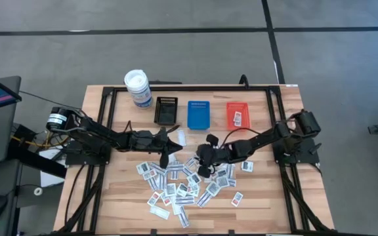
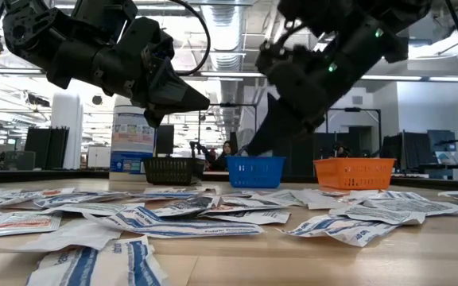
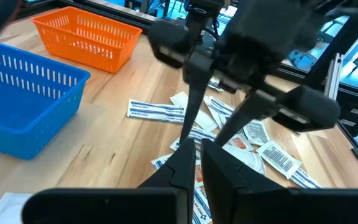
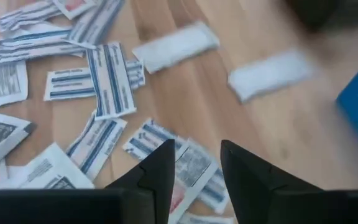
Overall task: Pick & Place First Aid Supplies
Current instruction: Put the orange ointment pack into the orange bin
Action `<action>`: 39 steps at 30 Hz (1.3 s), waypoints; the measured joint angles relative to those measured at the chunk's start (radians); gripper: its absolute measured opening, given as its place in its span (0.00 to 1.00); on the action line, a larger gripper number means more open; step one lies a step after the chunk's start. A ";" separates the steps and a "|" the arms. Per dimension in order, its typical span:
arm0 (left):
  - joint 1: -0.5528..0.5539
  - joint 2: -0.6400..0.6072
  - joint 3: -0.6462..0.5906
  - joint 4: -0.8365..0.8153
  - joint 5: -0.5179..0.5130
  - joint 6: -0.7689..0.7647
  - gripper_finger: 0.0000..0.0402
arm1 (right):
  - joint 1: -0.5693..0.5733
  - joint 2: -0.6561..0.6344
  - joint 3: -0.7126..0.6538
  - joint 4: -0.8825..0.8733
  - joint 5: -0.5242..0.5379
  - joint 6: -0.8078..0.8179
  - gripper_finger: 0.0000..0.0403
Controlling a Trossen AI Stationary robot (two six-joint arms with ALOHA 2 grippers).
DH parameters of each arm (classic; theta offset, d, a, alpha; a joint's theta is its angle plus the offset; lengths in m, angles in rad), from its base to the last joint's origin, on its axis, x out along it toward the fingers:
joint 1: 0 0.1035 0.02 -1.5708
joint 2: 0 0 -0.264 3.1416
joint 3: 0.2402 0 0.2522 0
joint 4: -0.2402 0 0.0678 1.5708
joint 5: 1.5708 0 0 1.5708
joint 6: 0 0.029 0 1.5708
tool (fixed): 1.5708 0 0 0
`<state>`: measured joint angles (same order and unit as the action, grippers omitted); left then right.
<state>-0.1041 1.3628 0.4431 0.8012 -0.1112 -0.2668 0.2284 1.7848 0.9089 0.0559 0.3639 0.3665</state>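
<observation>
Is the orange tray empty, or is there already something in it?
Not empty. The high view shows two white packets lying inside the orange tray; the rest of its floor looks bare.

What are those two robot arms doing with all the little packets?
They are sorting first aid packets that lie scattered on a wooden table. Both grippers hang over the pile: the left gripper nearly shut, the right gripper open, neither visibly holding anything. Two packets already lie in the orange tray. The blue tray looks empty.
</observation>
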 joint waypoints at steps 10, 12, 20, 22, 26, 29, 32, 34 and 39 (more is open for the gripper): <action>0.000 0.000 0.000 0.000 0.000 0.000 0.06 | -0.007 0.101 0.000 -0.018 -0.052 0.160 0.30; 0.000 0.000 0.000 0.000 0.000 0.000 0.06 | -0.007 0.101 0.001 -0.019 -0.052 0.162 0.30; 0.000 0.000 0.000 0.000 0.000 0.000 0.06 | -0.022 0.101 0.003 -0.041 -0.050 0.130 0.17; 0.000 0.000 0.000 0.000 0.000 0.000 0.06 | -0.025 0.101 0.003 -0.042 -0.050 0.131 0.10; 0.000 0.000 0.000 0.000 0.000 0.000 0.06 | -0.029 0.100 0.003 -0.043 -0.054 0.121 0.01; 0.000 0.000 0.000 0.000 0.000 0.000 0.06 | -0.029 0.098 0.002 -0.043 -0.054 0.121 0.02; 0.000 0.000 0.000 0.000 0.000 0.000 0.06 | -0.029 0.093 0.002 -0.049 -0.057 0.105 0.01; 0.000 0.000 0.000 0.000 0.000 0.000 0.06 | -0.028 0.080 0.000 -0.063 -0.067 0.104 0.01; 0.000 0.000 0.000 0.000 0.000 0.000 0.06 | -0.026 0.054 0.002 -0.053 -0.122 0.106 0.01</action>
<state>-0.1040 1.3632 0.4431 0.8012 -0.1111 -0.2671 0.2024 1.8389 0.9106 0.0034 0.2423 0.4721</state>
